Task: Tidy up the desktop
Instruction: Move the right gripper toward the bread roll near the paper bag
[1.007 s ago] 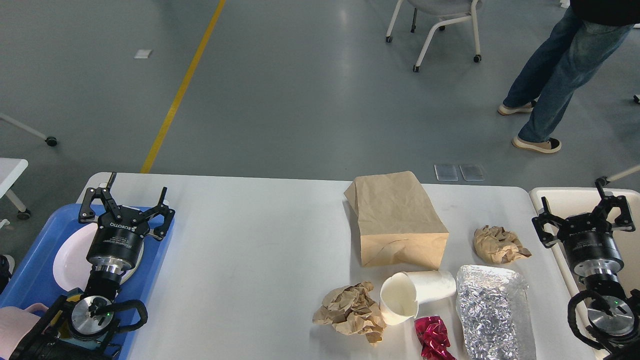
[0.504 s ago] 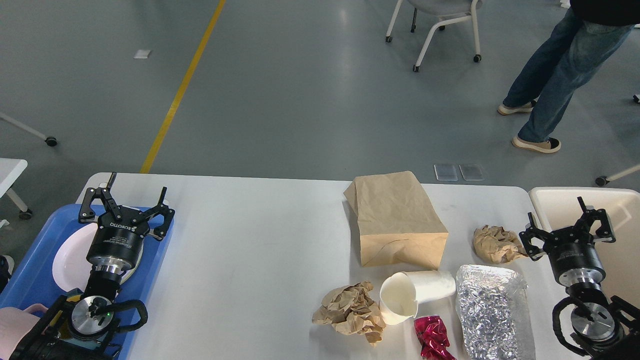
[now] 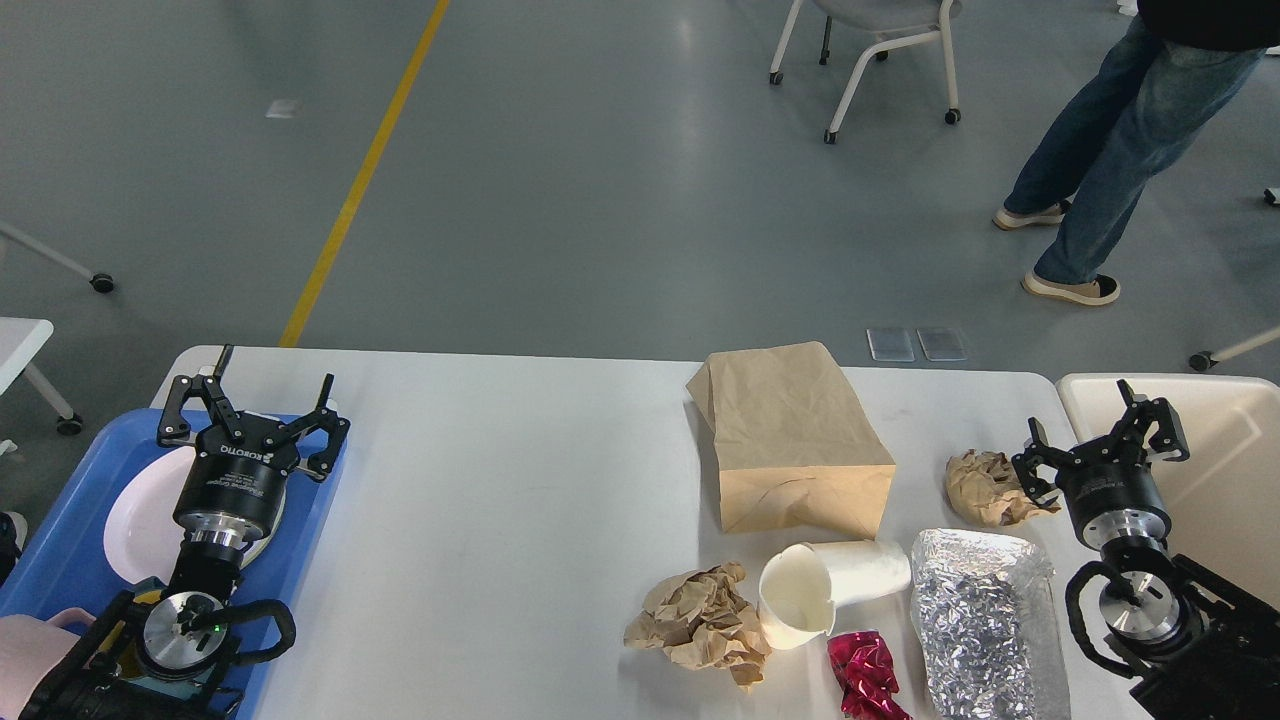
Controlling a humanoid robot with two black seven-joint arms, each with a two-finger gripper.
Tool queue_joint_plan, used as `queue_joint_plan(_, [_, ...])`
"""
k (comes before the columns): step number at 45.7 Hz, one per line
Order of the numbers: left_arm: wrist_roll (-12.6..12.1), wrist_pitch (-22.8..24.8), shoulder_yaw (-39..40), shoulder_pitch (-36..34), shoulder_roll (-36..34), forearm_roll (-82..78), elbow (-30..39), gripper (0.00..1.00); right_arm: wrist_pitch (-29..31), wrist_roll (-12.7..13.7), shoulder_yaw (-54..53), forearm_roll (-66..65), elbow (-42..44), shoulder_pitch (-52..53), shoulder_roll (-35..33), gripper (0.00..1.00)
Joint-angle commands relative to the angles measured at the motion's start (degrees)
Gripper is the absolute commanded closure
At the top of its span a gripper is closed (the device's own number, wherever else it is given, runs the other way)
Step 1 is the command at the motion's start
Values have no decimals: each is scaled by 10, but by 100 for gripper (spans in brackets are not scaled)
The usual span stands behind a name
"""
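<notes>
The right gripper (image 3: 1098,442), fingers spread, is hanging beside a crumpled brown paper ball (image 3: 985,487) on the desktop (image 3: 500,520), while the left gripper (image 3: 252,412), also spread, is hanging over the blue tray (image 3: 70,540).

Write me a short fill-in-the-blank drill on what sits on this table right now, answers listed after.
1. The white paper cup lies on its ____.
2. The left gripper hangs over the ____ tray.
3. The right gripper hovers open beside a crumpled ball of ____ paper.
4. The flat paper bag rests on the ____ desktop.

Answers: side; blue; brown; white
</notes>
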State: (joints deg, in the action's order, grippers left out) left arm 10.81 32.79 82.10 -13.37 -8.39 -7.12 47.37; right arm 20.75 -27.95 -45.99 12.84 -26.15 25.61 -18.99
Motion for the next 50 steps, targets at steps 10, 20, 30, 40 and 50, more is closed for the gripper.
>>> queue_joint_plan(10, [0,0,0,-1,0,0,0,4,7,-2,4,-1,-6,12,21,0])
queue_joint_plan(20, [0,0,0,-1,0,0,0,4,8,-3,11,-3,-19,13,23,0])
queue_joint_plan(30, [0,0,0,-1,0,0,0,4,6,-3,12,-2,-18,28,24,0])
queue_joint_plan(40, [0,0,0,-1,0,0,0,3,5,-3,13,-2,-18,27,20,0])
queue_joint_plan(50, [0,0,0,-1,0,0,0,4,4,-3,14,-2,-17,29,22,0])
